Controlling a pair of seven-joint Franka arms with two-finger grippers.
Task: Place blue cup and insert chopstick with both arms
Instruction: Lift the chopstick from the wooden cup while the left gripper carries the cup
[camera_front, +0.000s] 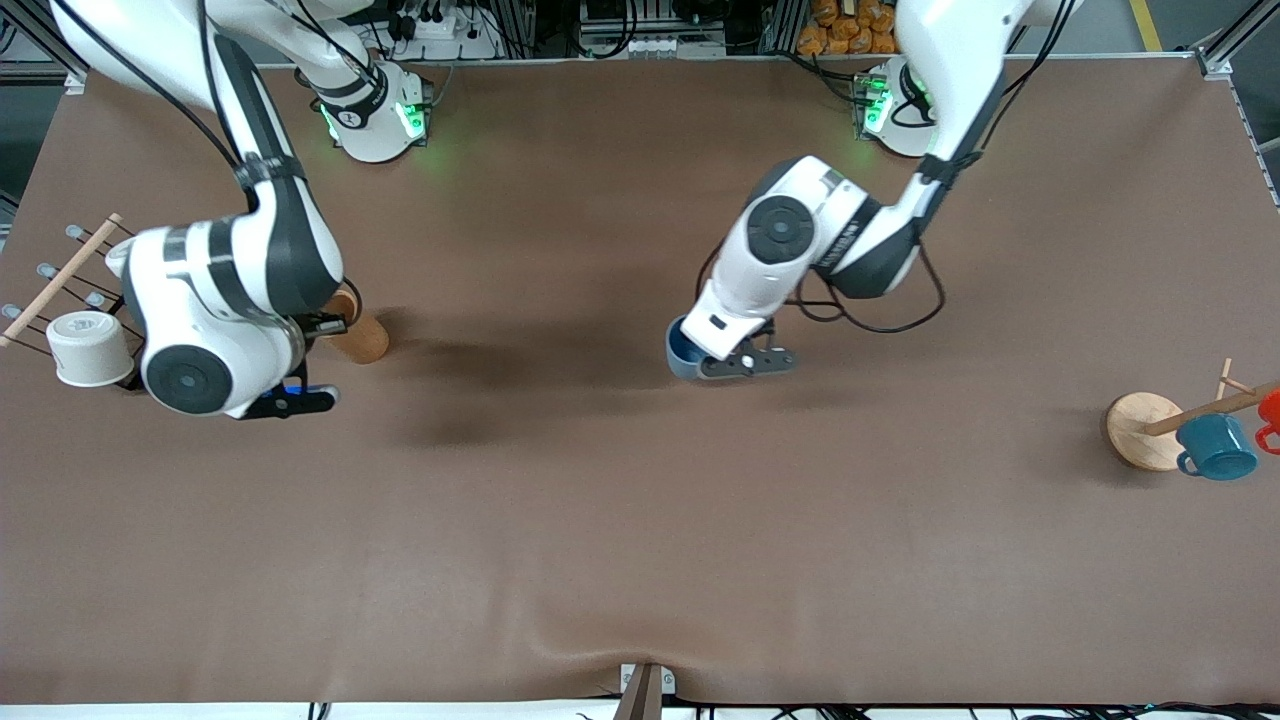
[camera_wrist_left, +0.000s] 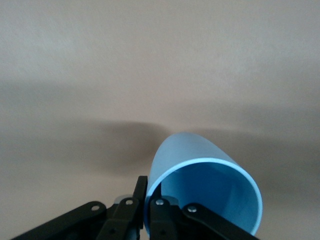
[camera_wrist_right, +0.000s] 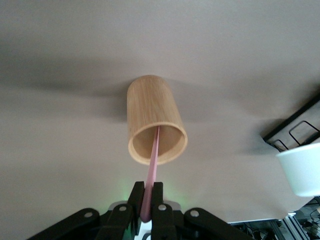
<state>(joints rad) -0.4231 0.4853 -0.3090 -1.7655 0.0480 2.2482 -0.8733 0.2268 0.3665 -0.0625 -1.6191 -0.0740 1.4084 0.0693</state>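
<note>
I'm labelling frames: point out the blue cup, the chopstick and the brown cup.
blue cup (camera_wrist_left: 190, 160), left wrist view, on its outer wall.
chopstick (camera_wrist_right: 153, 167), right wrist view, on the shaft between fingers and cup.
brown cup (camera_wrist_right: 150, 102), right wrist view, on its outer wall.

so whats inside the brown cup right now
The pink chopstick stands in the brown cup, its upper end held by the shut right gripper. The cup's bottom is hidden.

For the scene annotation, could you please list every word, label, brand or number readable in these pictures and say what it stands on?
Left arm, lettering on the white link above the blue cup: too small and angled to read.
Nothing else carries readable text in any view.
</note>
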